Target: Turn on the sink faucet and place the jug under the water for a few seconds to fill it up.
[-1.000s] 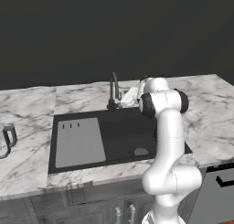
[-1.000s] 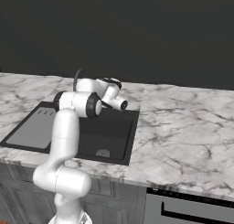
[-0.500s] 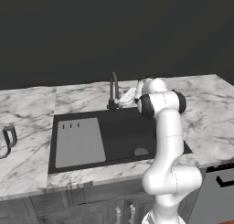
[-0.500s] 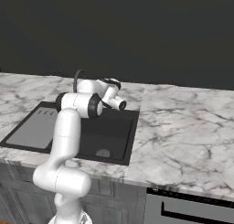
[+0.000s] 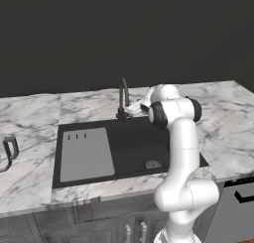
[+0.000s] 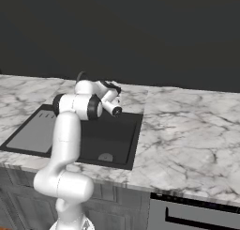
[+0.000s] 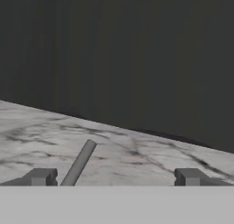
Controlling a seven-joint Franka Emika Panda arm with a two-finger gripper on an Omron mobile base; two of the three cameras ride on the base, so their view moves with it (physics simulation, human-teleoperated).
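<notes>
The sink faucet [image 5: 122,97] is a slim dark gooseneck at the back rim of the black sink [image 5: 134,143]. My gripper [image 5: 130,109] hovers low just right of the faucet's base, jaws open wide. In the hand view a grey lever [image 7: 80,162] slants up between my fingertips [image 7: 43,176], nearer the left one and untouched by either. The jug [image 5: 5,151] stands on the marble counter far left of the sink, well away from the gripper. The water is out of view.
A grey drainboard panel [image 5: 85,152] covers the sink's left half, and a round drain [image 5: 153,164] sits at its right. White marble counter [image 6: 187,126] stretches right of the basin. A dark wall rises behind the counter. A dishwasher front [image 5: 238,207] sits below right.
The hand has edged slightly left toward the faucet's base. The jaws stay wide open, and the jug has not moved.
</notes>
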